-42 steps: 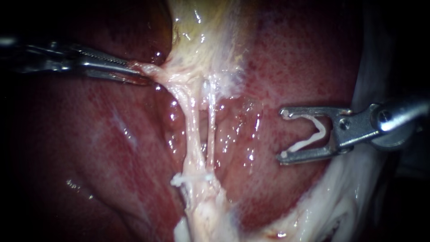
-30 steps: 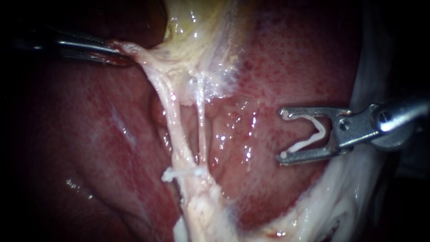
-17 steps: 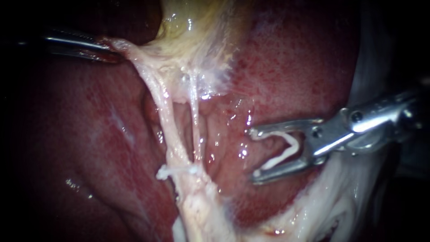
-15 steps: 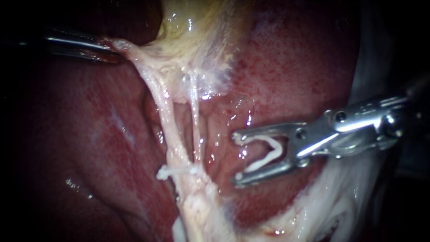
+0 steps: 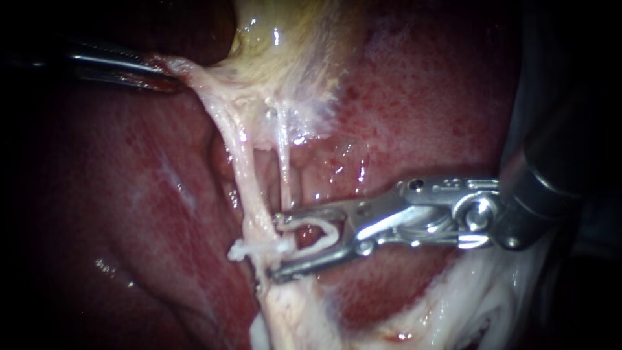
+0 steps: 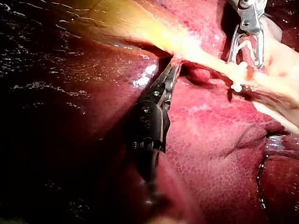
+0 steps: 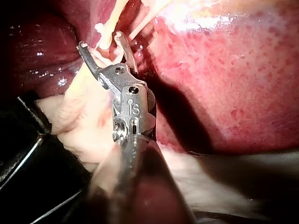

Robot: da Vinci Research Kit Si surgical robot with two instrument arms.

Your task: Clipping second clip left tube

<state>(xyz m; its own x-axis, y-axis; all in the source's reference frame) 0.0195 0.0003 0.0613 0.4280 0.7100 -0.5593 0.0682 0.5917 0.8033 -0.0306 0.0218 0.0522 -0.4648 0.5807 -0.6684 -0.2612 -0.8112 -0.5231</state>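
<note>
My left instrument point(image 5: 162, 74) is shut on pale gallbladder tissue point(image 5: 214, 84) and holds it taut toward the upper left; the left wrist view shows the same grip point(image 6: 172, 70). Two pale tubes run down from it, the left tube point(image 5: 243, 168) thicker than the right tube point(image 5: 284, 162). A white clip point(image 5: 256, 247) sits across them low down. My right instrument point(image 5: 277, 247) holds an open white clip point(image 5: 321, 233) between wide-apart jaws, which straddle the stalk at the level of that seated clip point(image 7: 100, 29). The right wrist view shows one jaw on each side of the stalk point(image 7: 100, 41).
Wet red liver point(image 5: 421, 110) surrounds the tubes on both sides. The yellowish gallbladder point(image 5: 285, 39) lies above. White fatty tissue point(image 5: 466, 304) lies below my right instrument's shaft. In the left wrist view my right instrument point(image 6: 245, 46) stands ahead of my left one.
My right instrument has travelled left with its open clip, from over the liver to astride the stalk. Earlier my left instrument pulled the tissue up and left; it now holds still.
</note>
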